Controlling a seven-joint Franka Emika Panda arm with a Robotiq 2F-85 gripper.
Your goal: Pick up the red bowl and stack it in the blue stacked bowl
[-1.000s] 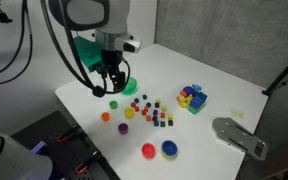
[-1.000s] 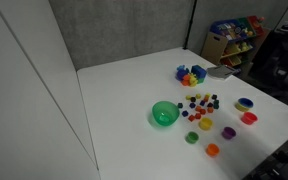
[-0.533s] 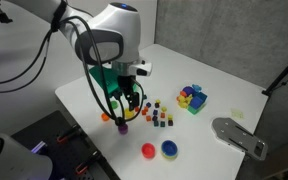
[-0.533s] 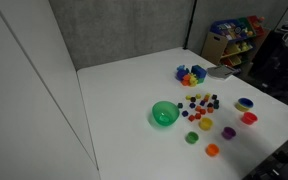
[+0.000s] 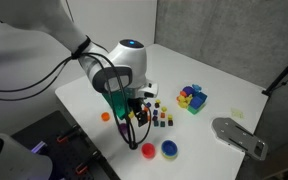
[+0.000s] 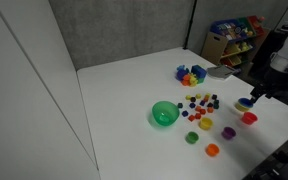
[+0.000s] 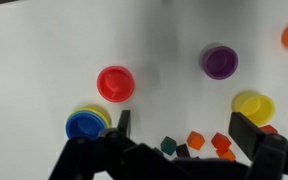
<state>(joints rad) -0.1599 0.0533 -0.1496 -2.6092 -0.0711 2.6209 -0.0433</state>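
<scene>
The red bowl (image 7: 115, 83) sits upright on the white table, with the blue stacked bowl (image 7: 84, 124) close beside it on a yellow piece. Both show in both exterior views: the red bowl (image 5: 148, 151) (image 6: 249, 118) and the blue stacked bowl (image 5: 169, 149) (image 6: 245, 103). My gripper (image 7: 184, 132) is open and empty. It hangs above the table over the small cubes, a short way from the red bowl and not touching it. In an exterior view the gripper (image 5: 134, 127) is just behind and left of the red bowl.
Small coloured cubes (image 7: 196, 141) lie under the gripper. A purple cup (image 7: 220, 62), a yellow cup (image 7: 252, 105) and an orange cup (image 5: 106, 116) stand nearby. A green bowl (image 6: 164, 114) and a multicoloured block cluster (image 5: 192, 98) lie farther off. The table's front edge is near the bowls.
The arm has come mostly straight down from high above the table, and a little toward the red and blue bowls. The gripper stays open; no object has moved.
</scene>
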